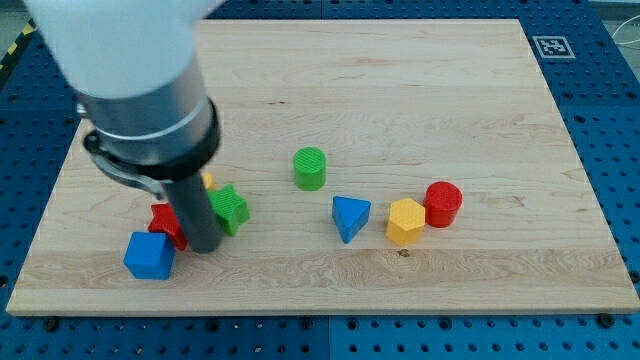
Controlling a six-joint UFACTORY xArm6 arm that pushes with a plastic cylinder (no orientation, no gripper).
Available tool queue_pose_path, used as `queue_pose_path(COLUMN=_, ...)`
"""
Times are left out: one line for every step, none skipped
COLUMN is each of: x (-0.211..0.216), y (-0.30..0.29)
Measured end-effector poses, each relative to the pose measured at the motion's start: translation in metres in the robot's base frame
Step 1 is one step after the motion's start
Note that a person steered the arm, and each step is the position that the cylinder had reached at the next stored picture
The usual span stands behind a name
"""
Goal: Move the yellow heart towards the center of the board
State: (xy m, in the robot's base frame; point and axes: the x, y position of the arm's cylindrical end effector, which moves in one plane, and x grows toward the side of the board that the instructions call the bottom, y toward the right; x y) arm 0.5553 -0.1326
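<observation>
While planted near the wooden desk's (420, 60) bottom-left corner, my tip (203, 249) between a red block (163, 221) and a green star block (232, 209), hides most of the yellow heart block (207, 181); cannot tell claw state.

Cylinder (310, 168) — behind triangle (349, 217)

Green cylinder (310, 168), blue triangle (349, 216)
</observation>
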Motion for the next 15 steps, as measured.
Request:
queue_pose_path(x=-0.011, y=-0.006)
queue_pose_path(x=-0.026, y=-0.008)
queue_pose_path(x=-0.036, y=0.000)
queue_pose_path(x=-0.063, y=-0.001)
queue_pose_path(x=-0.093, y=-0.002)
queue_pose_path(x=-0.124, y=-0.013)
queue_pose_path(x=-0.131, y=-0.049)
queue_pose_path(x=-0.123, y=-0.098)
queue_pose_path(x=-0.150, y=-0.122)
queue_pose_path(x=-0.163, y=-0.089)
queue_pose_path(x=-0.157, y=-0.052)
queue_pose_path(x=-0.169, y=-0.019)
queue_pose_path(x=-0.172, y=0.028)
queue_pose_path(x=-0.172, y=0.074)
queue_pose_path(x=-0.172, y=0.112)
